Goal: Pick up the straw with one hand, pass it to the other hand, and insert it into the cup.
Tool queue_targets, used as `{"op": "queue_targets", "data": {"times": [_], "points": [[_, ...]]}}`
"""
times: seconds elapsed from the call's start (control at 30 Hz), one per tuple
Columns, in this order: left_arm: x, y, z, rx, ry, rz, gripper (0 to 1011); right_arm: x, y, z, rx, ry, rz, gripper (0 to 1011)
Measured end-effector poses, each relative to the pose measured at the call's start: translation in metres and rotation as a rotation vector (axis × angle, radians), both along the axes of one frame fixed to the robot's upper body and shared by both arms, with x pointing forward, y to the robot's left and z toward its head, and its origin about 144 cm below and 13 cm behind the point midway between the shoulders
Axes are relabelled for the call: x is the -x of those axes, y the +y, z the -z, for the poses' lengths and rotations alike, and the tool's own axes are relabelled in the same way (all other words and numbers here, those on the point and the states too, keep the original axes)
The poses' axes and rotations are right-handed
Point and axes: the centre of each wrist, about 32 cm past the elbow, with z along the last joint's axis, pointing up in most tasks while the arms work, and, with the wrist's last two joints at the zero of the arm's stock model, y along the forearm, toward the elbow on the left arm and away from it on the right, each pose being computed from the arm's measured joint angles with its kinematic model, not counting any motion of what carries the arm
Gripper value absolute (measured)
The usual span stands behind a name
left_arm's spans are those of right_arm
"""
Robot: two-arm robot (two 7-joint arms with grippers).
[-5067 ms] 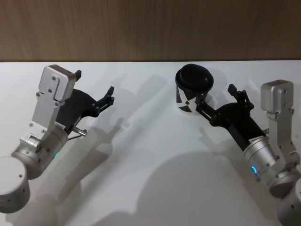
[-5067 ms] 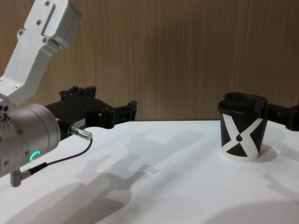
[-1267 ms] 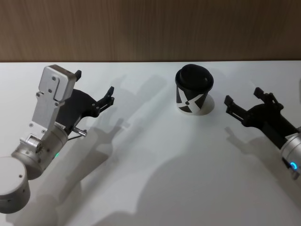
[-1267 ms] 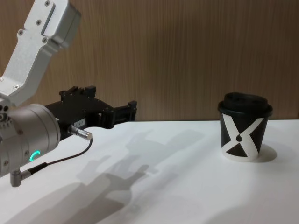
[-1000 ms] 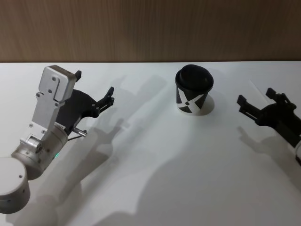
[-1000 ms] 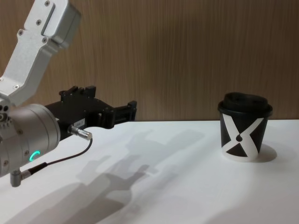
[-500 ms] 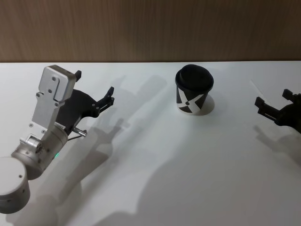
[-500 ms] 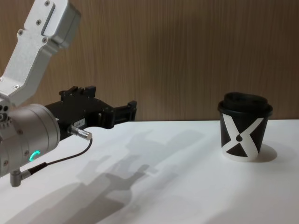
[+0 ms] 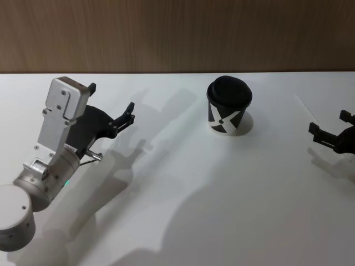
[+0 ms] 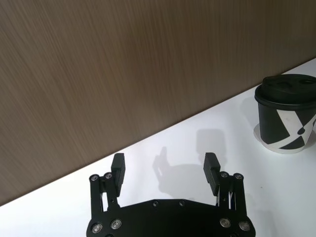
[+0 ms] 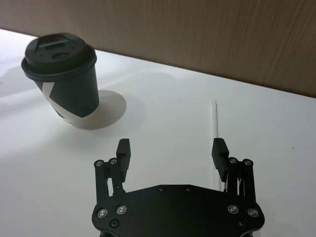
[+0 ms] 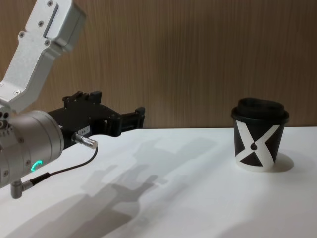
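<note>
The black cup point(image 9: 229, 108) with its white X and domed lid stands upright at the table's back middle, also seen as the cup point(image 12: 258, 135) from the side. The straw point(image 11: 216, 118) lies flat on the white table to the cup's right, a thin white line; it is faint as the straw point(image 9: 302, 102) in the head view. My right gripper point(image 11: 171, 148) is open above the table, and the straw runs under its one finger. At the head view's right edge the right gripper point(image 9: 328, 123) is partly cut off. My left gripper point(image 9: 112, 97) hovers open and empty at the left.
A brown wooden wall point(image 9: 177, 33) closes off the back of the white table point(image 9: 183, 183). A thin dark cable point(image 12: 64, 171) loops from my left wrist. The cup point(image 10: 286, 118) stands well off from my left gripper point(image 10: 165, 160).
My right gripper has drawn away from the cup and slid to the right, toward the straw, still open. The left arm and the cup have not moved.
</note>
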Motion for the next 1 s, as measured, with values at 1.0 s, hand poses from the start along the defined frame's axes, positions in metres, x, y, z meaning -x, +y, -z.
{"op": "queue_targets", "data": {"times": [1.0], "points": [[0.0,0.0,0.0,0.0,0.0,0.0,1000,-0.015,-0.027,0.022,-0.001,0.065,0.041,1001]]}}
